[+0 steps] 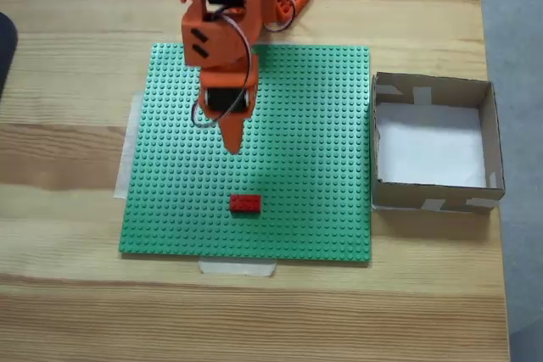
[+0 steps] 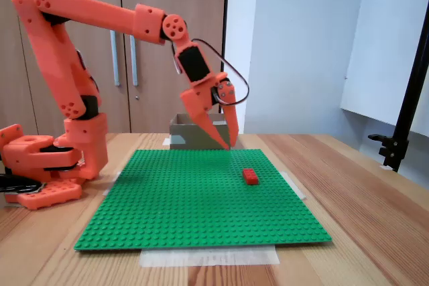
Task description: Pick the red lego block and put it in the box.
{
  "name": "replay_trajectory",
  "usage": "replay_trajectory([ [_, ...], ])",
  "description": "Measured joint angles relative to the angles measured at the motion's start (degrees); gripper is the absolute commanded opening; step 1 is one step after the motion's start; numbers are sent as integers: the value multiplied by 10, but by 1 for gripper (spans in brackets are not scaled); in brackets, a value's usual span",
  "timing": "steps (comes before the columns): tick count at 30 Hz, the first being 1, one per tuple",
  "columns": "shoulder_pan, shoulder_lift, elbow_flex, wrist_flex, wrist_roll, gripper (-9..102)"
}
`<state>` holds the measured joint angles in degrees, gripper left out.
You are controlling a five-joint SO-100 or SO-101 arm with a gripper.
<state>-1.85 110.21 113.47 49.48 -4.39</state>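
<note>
The red lego block (image 1: 245,203) lies flat on the green studded baseplate (image 1: 322,125), near its front edge in the top-down fixed view. It is also on the plate's right part (image 2: 251,176) in the side fixed view. My orange gripper (image 1: 232,147) hangs point-down over the middle of the plate. It is well above the surface (image 2: 230,145) and behind the block, touching nothing. Its two fingers taper together at the tips with nothing between them. The box (image 1: 433,143), brown cardboard with a white bottom, stands off the plate's right edge. It is partly hidden behind the gripper (image 2: 189,137) in the side view.
The arm's base (image 2: 47,165) sits at the plate's far edge. The baseplate is taped onto a wooden table (image 1: 68,57). The table's right edge runs just past the box. Cabinet doors (image 2: 154,31) stand behind the table.
</note>
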Motion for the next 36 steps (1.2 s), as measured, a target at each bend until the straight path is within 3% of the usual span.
replay_trajectory([
  [14,-5,-182,-182,70,0,26],
  [36,-20,-312,-242,83,10,24],
])
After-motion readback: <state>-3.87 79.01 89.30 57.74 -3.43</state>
